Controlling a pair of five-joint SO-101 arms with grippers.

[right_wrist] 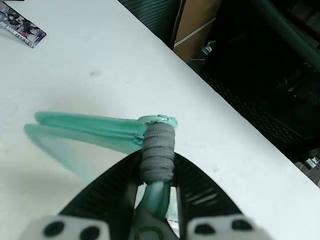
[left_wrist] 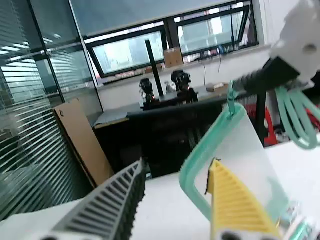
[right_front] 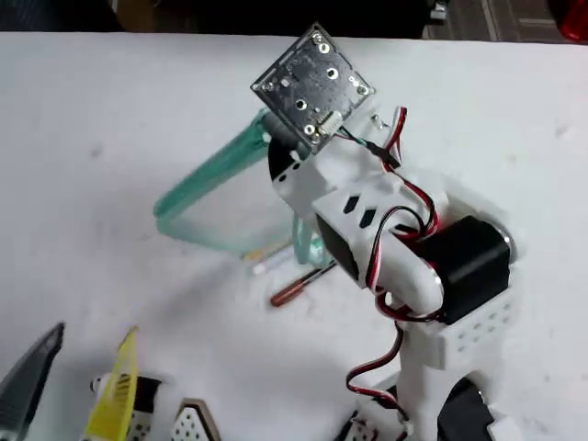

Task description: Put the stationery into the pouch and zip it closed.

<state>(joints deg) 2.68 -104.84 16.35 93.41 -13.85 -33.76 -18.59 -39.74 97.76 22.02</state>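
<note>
Right wrist view: your right gripper (right_wrist: 156,165) has fingers clamped on the pouch (right_wrist: 85,125) at its zip end, pouch tilted up on the table (right_front: 110,119). Left gripper (right_front: 92,335) fingers apart, nearby. Hold that clamp firm, feed the pens (right_front: 296,288) in slowly.

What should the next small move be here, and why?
Probably bring the open left end effector to the reddish-brown pen on the white table: it lies outside the translucent teal-edged pouch, whose end the right end effector is clamping.
</note>
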